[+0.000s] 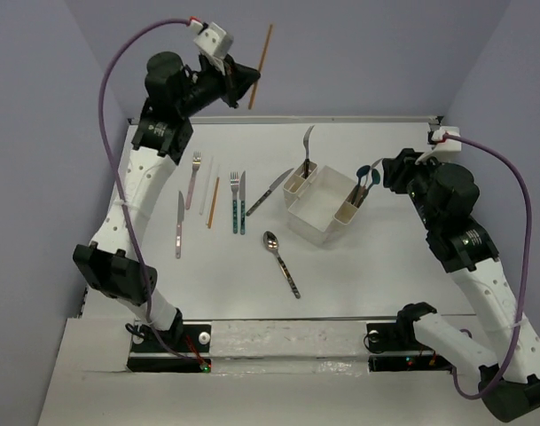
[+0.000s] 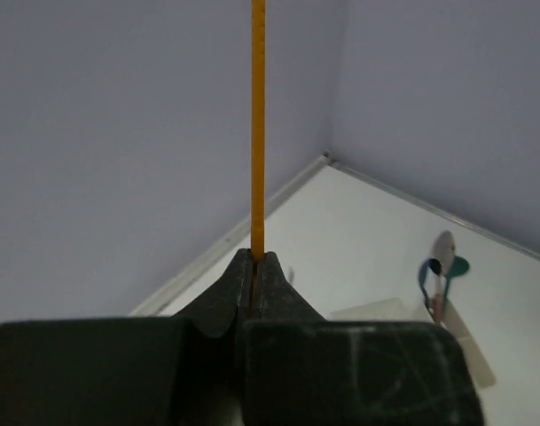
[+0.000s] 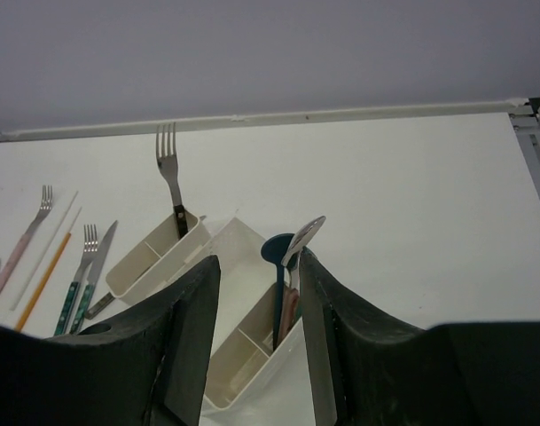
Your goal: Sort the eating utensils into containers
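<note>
High above the table's back left, my left gripper (image 1: 252, 78) (image 2: 254, 257) is shut on the lower end of an orange chopstick (image 1: 262, 60) (image 2: 258, 124), which points up and away. The white caddy (image 1: 323, 222) (image 3: 283, 368) stands mid-table. A dark-handled fork (image 1: 306, 146) (image 3: 169, 169) stands in its left end slot. Two teal spoons (image 3: 277, 253) and a metal spoon (image 3: 307, 232) stand in its right end slot. My right gripper (image 1: 379, 175) (image 3: 258, 262) hangs open over that right end, nothing between its fingers.
On the table left of the caddy lie a pink knife (image 1: 179, 224), pink fork (image 1: 194, 177), white chopstick (image 1: 205, 182), second orange chopstick (image 1: 214, 202), teal fork (image 1: 235, 200) and two knives (image 1: 268, 193). A patterned-handle spoon (image 1: 281, 262) lies in front.
</note>
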Robot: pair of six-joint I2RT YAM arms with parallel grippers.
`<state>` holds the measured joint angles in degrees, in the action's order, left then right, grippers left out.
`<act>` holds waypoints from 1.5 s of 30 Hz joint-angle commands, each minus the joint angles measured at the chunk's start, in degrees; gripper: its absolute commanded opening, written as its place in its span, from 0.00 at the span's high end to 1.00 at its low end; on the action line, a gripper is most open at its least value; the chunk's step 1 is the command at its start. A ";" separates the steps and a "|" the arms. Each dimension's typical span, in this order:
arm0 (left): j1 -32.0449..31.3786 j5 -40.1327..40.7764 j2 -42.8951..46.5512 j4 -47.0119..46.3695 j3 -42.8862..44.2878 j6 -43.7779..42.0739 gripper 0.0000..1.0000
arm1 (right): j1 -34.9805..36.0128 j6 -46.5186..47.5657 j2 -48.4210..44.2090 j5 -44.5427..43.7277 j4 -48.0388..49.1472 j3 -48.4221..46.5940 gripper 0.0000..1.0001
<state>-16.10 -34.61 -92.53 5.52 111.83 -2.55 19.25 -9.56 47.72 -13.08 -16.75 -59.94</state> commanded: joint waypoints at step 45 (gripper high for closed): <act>-11.41 -6.70 -15.04 -84.18 -56.45 13.80 1.00 | 0.53 -5.12 -11.16 -10.03 -17.78 -6.32 0.55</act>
<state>-28.01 -41.80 -107.11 -72.25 56.69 13.17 19.25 -14.24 36.80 -22.06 -33.23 -63.11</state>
